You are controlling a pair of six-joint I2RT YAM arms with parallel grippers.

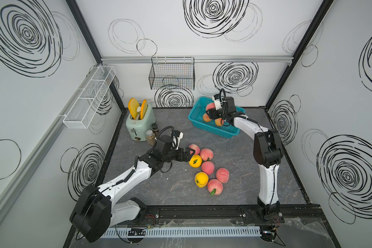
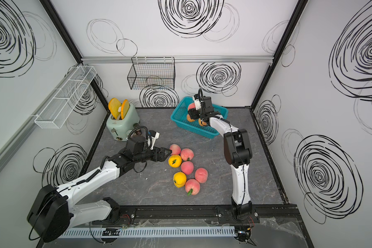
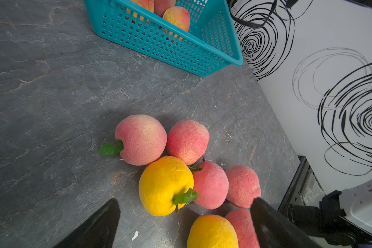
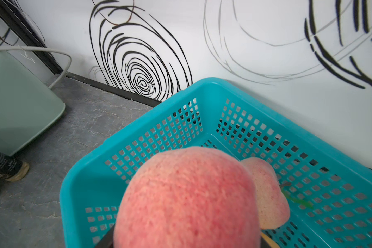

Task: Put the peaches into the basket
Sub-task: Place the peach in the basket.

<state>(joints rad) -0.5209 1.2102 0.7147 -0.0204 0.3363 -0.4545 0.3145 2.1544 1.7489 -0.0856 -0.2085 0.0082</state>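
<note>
Progress looks under halfway: the right end effector grips a pink peach over the basket, with at least two more below it. Seven peaches sit on the surface, just ahead of the left end effector, which is spread wide and empty.

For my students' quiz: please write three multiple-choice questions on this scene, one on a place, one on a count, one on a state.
1. The turquoise basket stands A) by the rear wall B) at the front edge C) by the left arm's base
2. How many yellow peaches lie on the table? A) one B) two C) four
3. The right gripper is A) open, empty B) shut on a pink peach C) out of view
1 A: it sits far back. 2 B: two among pink ones. 3 B: the right wrist view shows the peach gripped.
</note>
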